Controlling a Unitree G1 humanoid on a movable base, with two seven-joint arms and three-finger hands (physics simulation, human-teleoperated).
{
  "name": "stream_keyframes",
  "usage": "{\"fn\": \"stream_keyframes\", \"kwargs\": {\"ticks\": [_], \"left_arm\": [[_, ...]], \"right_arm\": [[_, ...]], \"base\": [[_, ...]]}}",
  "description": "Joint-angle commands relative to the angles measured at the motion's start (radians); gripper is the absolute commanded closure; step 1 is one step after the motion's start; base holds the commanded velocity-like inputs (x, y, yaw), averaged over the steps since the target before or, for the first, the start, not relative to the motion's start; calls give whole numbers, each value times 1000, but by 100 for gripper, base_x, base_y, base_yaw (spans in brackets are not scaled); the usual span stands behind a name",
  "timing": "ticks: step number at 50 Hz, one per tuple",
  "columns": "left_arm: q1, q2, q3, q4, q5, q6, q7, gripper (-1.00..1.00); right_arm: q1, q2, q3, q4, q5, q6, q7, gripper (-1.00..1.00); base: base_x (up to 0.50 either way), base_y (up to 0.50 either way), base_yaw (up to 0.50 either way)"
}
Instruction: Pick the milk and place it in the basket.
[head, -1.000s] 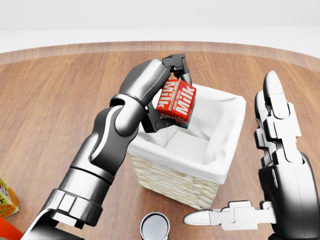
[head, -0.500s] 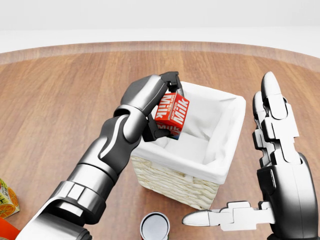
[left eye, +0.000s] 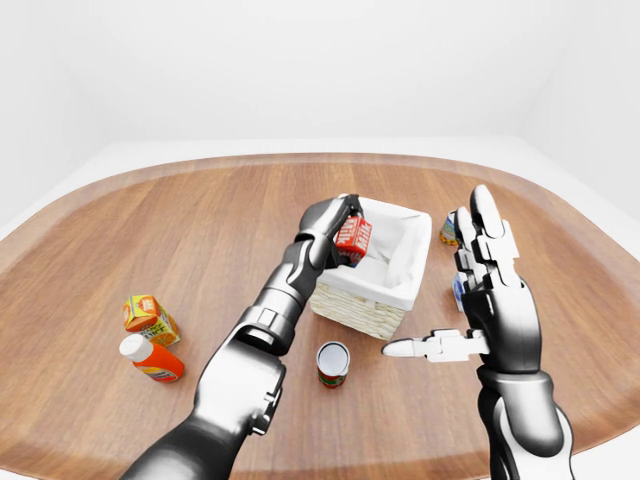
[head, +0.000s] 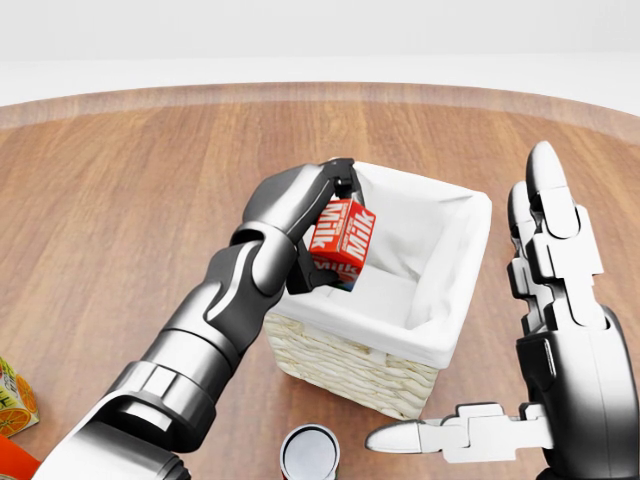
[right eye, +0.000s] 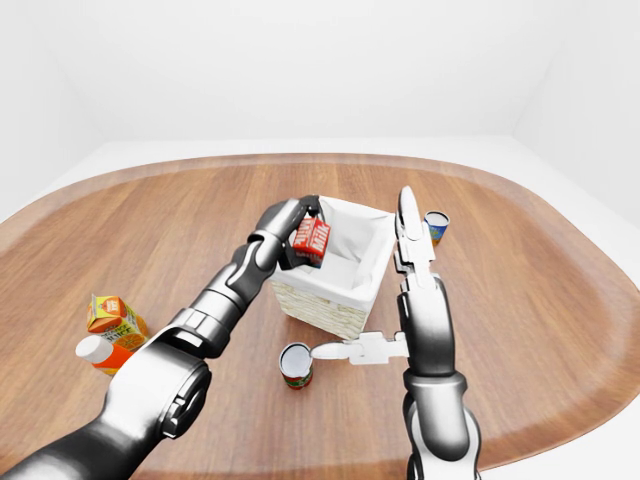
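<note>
I have the left hand (head: 325, 215) clamped round the red milk carton (head: 341, 241), holding it tilted just inside the left rim of the white-lined wicker basket (head: 440, 345), above the basket's floor. My right hand (head: 555, 330) stands to the right of the basket with fingers spread flat and thumb pointing left, gripping nothing. A tin can (left eye: 332, 362) stands near the basket's near side. Well to the left on the wooden table (left eye: 200, 230) lie an orange juice carton (left eye: 150, 318) and an orange bottle (left eye: 150, 358).
</note>
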Motion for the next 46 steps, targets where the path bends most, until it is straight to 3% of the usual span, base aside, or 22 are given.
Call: {"fn": "stream_keyframes", "kwargs": {"ticks": [1,5,6,7,8,9,10,18,30,37,38,39,40,46], "left_arm": [[-16,-5,22,-11,-107,0,32,100],[-18,-4,21,-5,-104,0,39,100],[-16,-4,21,-6,-108,0,27,84],[-15,-4,21,-9,-107,0,28,49],[-12,-4,21,-10,-108,0,26,-8],[-8,-5,19,-13,-106,0,22,-30],[-8,-5,17,-18,-100,0,27,-100],[-40,4,37,-55,-137,0,12,-100],[8,-6,26,-164,-149,0,-23,-100],[27,-3,49,-293,-212,0,-75,-100],[28,-2,46,-299,-217,4,-76,-100],[36,-3,53,-339,-235,29,-85,-100],[45,0,49,-355,-239,34,-88,-100],[83,-2,43,-353,-268,24,-81,-100]], "right_arm": [[1,0,-2,0,2,0,0,-100],[-1,0,-4,0,3,0,1,-100],[-3,0,-4,2,2,0,0,-100],[-3,0,-3,2,1,0,0,-100],[1,0,0,-1,0,0,0,-100],[4,0,0,-2,1,0,0,-100],[1,0,-3,-1,2,0,1,-100],[-2,0,-6,4,5,0,2,-100],[3,1,-9,1,6,0,3,-100],[3,1,-6,5,3,0,2,-100],[3,1,-6,5,3,0,2,-100],[3,1,-6,6,3,0,2,-100],[3,1,-6,7,3,0,2,-100],[3,1,-4,7,1,0,1,-100]], "base": [[0,0,0],[0,0,0],[0,0,0],[0,0,0],[0,0,0],[0,0,0],[0,0,0],[0,0,0],[0,0,0],[0,0,0],[0,0,0],[0,0,0],[0,0,0],[0,0,0]]}}
